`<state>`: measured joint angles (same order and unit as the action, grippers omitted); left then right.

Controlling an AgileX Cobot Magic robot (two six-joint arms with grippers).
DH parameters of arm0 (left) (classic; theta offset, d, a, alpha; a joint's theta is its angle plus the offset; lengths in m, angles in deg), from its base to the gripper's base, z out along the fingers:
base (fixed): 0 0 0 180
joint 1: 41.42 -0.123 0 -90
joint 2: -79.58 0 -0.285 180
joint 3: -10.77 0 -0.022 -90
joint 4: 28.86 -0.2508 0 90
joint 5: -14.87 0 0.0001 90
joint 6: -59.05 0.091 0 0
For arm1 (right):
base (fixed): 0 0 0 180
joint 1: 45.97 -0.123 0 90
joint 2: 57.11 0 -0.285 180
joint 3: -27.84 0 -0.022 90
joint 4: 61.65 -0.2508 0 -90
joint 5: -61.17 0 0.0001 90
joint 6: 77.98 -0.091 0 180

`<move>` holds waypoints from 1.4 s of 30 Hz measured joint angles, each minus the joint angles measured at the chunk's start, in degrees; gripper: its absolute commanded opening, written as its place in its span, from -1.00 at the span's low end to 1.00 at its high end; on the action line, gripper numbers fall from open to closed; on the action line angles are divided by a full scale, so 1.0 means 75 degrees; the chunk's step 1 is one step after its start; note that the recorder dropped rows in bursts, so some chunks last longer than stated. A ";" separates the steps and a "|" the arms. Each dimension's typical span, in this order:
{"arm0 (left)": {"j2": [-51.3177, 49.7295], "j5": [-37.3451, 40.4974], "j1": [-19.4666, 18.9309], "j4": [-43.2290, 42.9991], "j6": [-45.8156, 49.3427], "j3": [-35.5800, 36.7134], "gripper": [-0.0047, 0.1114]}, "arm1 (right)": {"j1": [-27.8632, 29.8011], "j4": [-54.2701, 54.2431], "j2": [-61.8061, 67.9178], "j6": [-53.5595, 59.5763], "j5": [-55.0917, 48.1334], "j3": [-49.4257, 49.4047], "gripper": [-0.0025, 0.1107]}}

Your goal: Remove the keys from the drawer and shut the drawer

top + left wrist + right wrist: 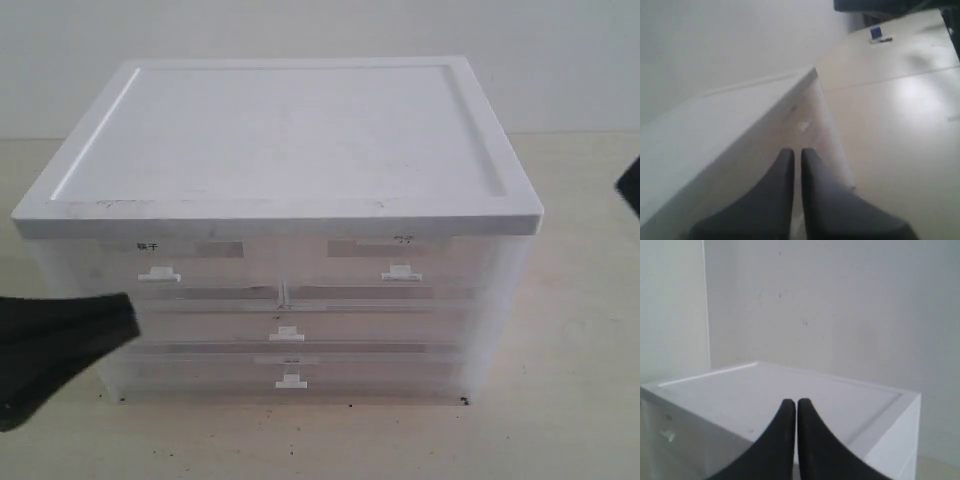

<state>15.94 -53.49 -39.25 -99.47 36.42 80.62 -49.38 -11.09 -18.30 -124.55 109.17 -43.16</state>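
Keys: not seen in any view. Presumed to be inside the drawer [300, 322]; nothing can be made out through its cloudy front. They are expected to be light, hard and loose on the ring, so likely to swing or slip if pinched on a blade. Best taken at the ring or across the fob, from above, once exposed.

Drawer: the unlabelled full-width one in the second tier, shut flush. Thin plastic, judged light with some flex, so an easy slide is expected. The only hold is the small white tab [286, 333] at front centre. It is shallow, so a narrow pinch or a fingertip hooked behind it is needed, and slip-off is the risk. Closing is best done by a flat push near the tab to avoid racking.

The labelled bottom drawer [291, 380] sits directly below, with its tab close under this one, so the wrong tab is easily hit.

Cabinet [290, 140]: looks light and is not seen to be fixed. It may be dragged across the table [580, 350] when the tab is pulled.

Left gripper [797, 151]: fingers drawn almost together with only a slit between, nothing held. It is low by the cabinet's left front corner and apart from the tab; contact with the cabinet cannot be told.

Right gripper [796, 402]: tips together and empty, off the cabinet's right side at about lid height.
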 measured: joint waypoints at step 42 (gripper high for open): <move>-0.6124 0.1116 0.8082 1.1794 1.2671 -0.1561 -0.37 | 0.0000 0.0750 0.5347 0.1330 0.2383 0.0750 -0.96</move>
<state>-29.99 -45.12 21.37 -11.02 131.46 68.91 -49.38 -5.47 21.81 -114.57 127.04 -37.54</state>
